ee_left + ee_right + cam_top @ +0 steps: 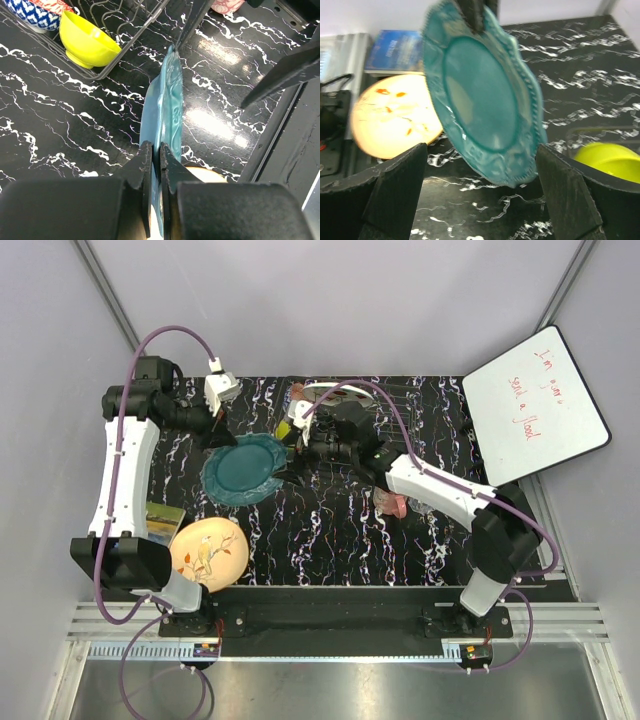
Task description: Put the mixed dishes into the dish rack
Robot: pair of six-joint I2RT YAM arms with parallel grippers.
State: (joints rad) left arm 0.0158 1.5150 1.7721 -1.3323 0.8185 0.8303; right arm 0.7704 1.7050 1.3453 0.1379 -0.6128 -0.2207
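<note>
Dish rack (116,59): lime-yellow bowl (87,42) inside; L end effector (155,147) clamps teal plate (480,100), R (481,147) released.

**Teal plate** (245,468): uniform teal glaze, embossed scroll relief, beaded rim.
**Table** (330,530), under the teal plate: black with white marble veining.
**Peach floral plate** (208,552), left of and nearer than the teal plate: pale peach ground, orange-brown sprigs.
**Book** (395,50), left of the teal plate: blue-green cover.
**Lime-yellow bowl** (87,42), beyond the teal plate: solid lime-yellow.
**Red patterned bowl** (30,12), beyond the teal plate: blue-and-white zigzag, red-and-white above.
**Dish rack** (133,40): dark wire.
**Pink mug** (392,504), right of the teal plate: pink.
**White board** (520,430), far right of the teal plate: white, red handwriting.
</note>
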